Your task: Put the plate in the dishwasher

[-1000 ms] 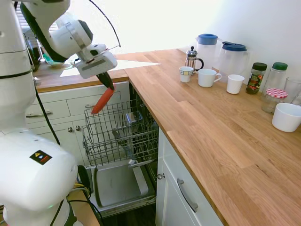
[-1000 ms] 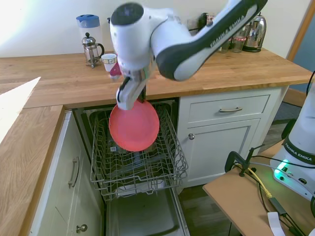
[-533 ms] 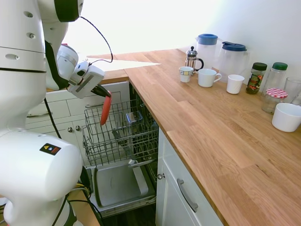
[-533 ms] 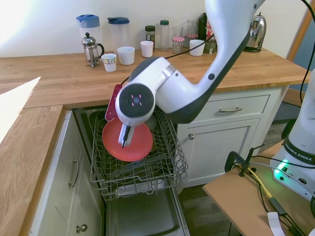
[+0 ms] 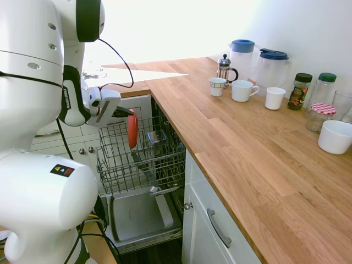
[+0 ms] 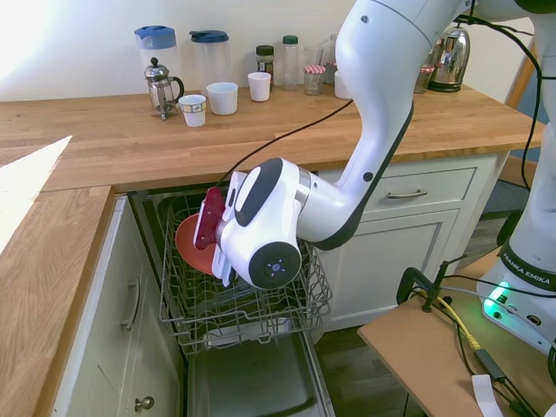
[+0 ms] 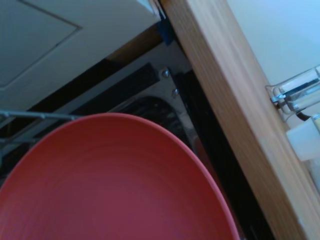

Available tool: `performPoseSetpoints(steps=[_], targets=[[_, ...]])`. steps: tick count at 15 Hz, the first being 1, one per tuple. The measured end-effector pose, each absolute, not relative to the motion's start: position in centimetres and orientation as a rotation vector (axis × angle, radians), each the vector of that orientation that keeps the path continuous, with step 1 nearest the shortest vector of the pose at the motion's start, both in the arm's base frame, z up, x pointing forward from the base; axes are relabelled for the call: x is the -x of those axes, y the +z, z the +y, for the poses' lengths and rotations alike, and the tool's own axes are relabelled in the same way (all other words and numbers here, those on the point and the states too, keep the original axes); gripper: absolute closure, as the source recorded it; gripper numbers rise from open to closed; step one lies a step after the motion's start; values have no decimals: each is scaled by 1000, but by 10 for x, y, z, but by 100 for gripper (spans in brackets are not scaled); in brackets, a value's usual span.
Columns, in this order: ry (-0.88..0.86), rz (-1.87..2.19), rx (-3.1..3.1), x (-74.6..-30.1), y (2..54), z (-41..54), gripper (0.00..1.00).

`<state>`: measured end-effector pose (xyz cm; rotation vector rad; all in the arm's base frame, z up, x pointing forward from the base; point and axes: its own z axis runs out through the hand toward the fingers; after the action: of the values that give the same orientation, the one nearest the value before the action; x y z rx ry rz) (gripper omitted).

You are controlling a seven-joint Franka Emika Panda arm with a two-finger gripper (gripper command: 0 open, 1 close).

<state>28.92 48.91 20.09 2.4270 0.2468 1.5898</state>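
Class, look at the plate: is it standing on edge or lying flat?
On edge. In the first exterior view the plate shows as a thin upright sliver above the dishwasher rack, beside the gripper.

Coral-red plate (image 5: 132,128), grey wire rack (image 5: 144,159), prob. unpatterned.

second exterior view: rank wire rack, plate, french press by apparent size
1. wire rack, clearly largest.
2. plate, partly hidden behind the arm, so its visible part only.
3. french press, but it stands farther from the camera, so 2 versus 3 is unsure.
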Motion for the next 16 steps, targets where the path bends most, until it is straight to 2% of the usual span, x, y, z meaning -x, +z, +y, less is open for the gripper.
performPoseSetpoints(steps=[9,10,12,16], targets=[[1515,255,-2449,-278,149,489,100],[1487,247,-2463,-274,144,491,0],[1418,211,-2478,-270,127,492,0],[1303,110,-2497,-273,134,501,0]])
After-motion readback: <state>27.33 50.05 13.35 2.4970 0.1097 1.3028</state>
